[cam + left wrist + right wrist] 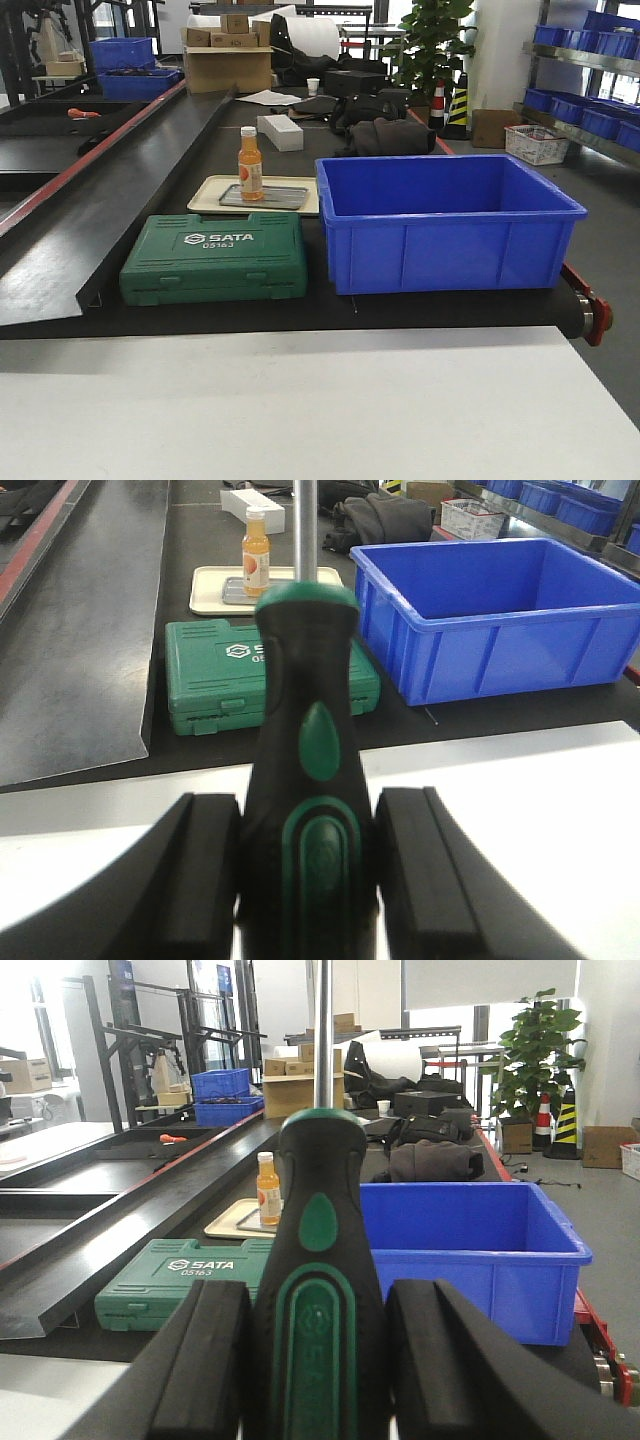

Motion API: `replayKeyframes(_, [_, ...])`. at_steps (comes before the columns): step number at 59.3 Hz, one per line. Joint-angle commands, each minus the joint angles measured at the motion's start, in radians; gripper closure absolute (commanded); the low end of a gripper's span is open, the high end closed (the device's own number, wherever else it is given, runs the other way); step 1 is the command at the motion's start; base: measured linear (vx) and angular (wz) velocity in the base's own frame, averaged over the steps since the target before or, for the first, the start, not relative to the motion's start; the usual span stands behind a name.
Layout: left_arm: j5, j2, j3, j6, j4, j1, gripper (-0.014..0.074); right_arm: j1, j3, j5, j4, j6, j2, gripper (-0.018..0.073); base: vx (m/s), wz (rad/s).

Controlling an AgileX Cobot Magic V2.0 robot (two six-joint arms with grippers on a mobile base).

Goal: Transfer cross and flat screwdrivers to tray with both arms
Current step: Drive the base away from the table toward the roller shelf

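Note:
In the left wrist view, my left gripper (pixel 308 880) is shut on a screwdriver (pixel 305 680) with a black handle and green accents. Its steel shaft points away from the camera, above the white table. My right gripper (pixel 320 1370) is shut in the same way on a second black-and-green screwdriver (pixel 320 1190), whose shaft also points forward. Black fingers (pixel 215 1360) press both sides of each handle. I cannot tell which tip is cross or flat. The tray is in view. Neither arm shows in the front view.
A green SATA tool case (pixel 215 258) and a large blue bin (pixel 445 225) stand on the black belt beyond the white table (pixel 300 410). Behind them a beige tray (pixel 205 195) holds a small shiny steel tray (pixel 265 197) and an orange bottle (pixel 250 163).

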Motion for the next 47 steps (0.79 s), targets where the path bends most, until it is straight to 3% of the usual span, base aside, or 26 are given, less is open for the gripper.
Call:
replayKeyframes(1, [-0.1, 0.0, -0.027, 0.0, -0.014, -0.003, 0.0596, 0.0, -0.028, -0.105, 0.0, -0.005, 0.008, 0.0567, 0.0, 0.0])
replayKeyframes(47, [-0.1, 0.0, -0.027, 0.0, -0.014, -0.003, 0.0595, 0.0, -0.028, -0.105, 0.0, -0.005, 0.008, 0.0567, -0.01, -0.01])
